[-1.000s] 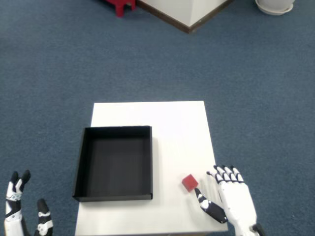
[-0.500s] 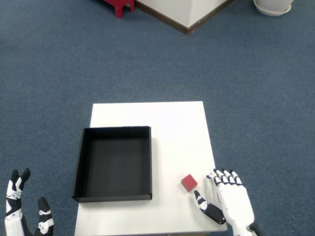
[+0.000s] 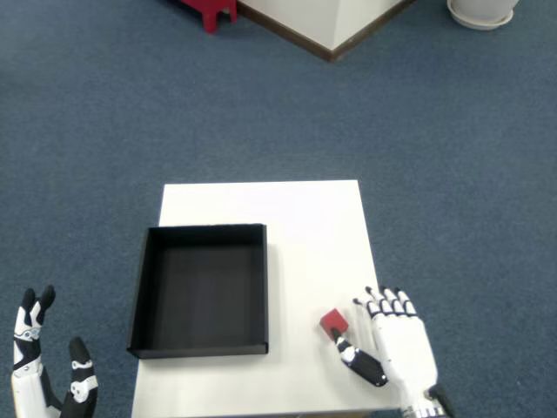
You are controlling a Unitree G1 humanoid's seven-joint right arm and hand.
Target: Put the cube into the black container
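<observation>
Head view: the task is at its start, judging by how things lie. The red cube (image 3: 333, 324) sits on the white table (image 3: 305, 226), near the front right corner and apart from the black container (image 3: 144, 287), which holds nothing. The right hand (image 3: 396, 341) rests over the table just beside the cube, fingers spread and pointing away from the robot; its thumb tip appears to touch the cube's near corner, though contact is hard to confirm. The hand grasps nothing. What remains, as I judge it, is the whole job: closing on the cube, lifting it, carrying it left over the container's wall and letting go.

Count: one cube, one container, one table, two hands, the left hand (image 3: 48, 379) low at the frame's corner, off the table.
</observation>
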